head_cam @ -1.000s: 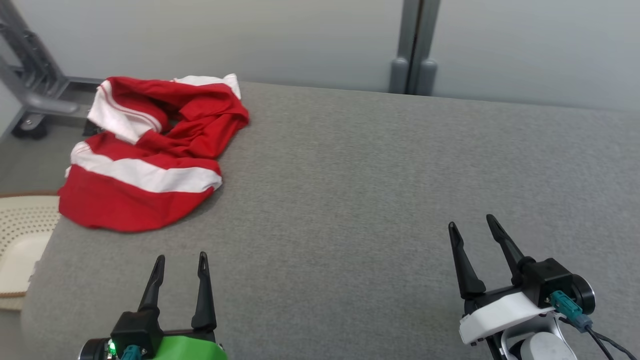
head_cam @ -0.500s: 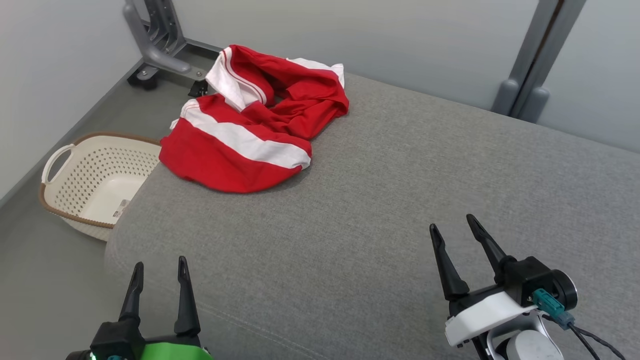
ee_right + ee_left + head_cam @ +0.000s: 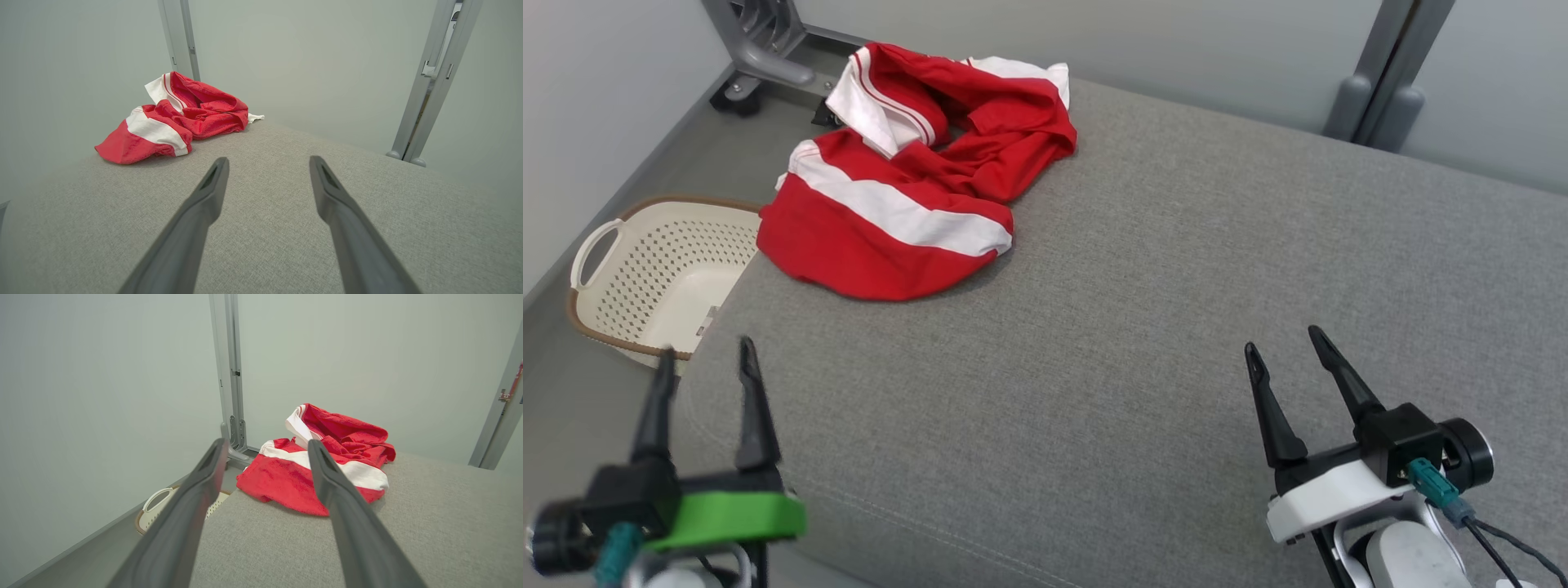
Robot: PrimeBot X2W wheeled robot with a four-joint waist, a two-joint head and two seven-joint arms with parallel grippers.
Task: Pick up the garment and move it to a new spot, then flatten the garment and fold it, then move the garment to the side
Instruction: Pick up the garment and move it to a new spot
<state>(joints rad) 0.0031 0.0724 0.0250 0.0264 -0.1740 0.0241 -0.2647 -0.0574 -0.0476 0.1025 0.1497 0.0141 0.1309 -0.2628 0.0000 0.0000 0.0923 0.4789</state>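
Head has swung left over the last second, so the whole picture shifted; the red-and-white garment (image 3: 890,204) itself hasn't stirred. It lies crumpled at the far left corner of the grey cushion (image 3: 1135,327), its left edge at or just over the side, above the laundry basket (image 3: 629,269) on the floor. Left gripper (image 3: 707,347) has climbed in view, blurred, mid-travel, fingers spread wide and empty, aimed toward the heap but well short of it. Right gripper (image 3: 1282,338) likewise wide and empty, over the near right of the cushion. I read this as the reach for the first pickup just starting; nothing grasped yet
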